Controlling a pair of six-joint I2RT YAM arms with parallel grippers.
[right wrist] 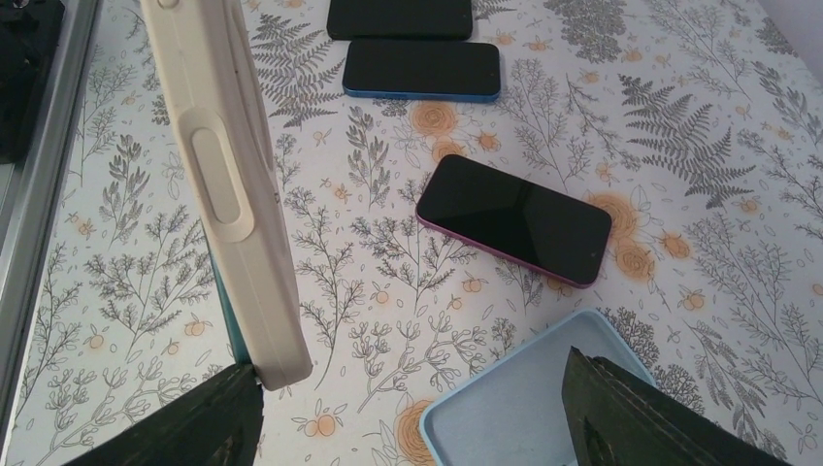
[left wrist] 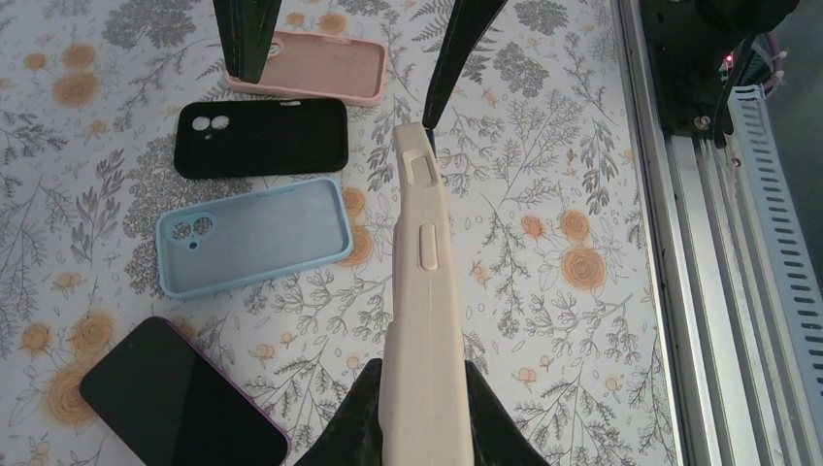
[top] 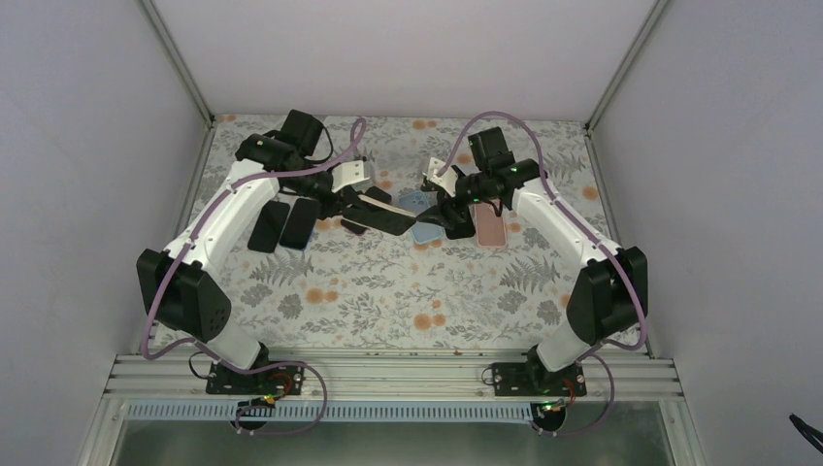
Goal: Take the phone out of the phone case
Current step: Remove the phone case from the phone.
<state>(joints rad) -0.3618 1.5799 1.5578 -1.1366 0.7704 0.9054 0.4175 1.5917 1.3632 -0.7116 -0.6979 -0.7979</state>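
Observation:
A beige phone case stands edge-on in the air, pinched at one end between my left gripper's jaws. In the right wrist view the case shows a thin teal edge of the phone inside it. My right gripper is open at the case's far end; its left finger touches the case's corner and its right finger stands wide apart over a light blue case. In the top view the left gripper and right gripper meet at mid-table.
Empty cases lie on the floral cloth: pink, black, light blue. A purple-edged phone lies face up nearby. A blue phone and a black phone lie farther left. The metal rail runs along the near edge.

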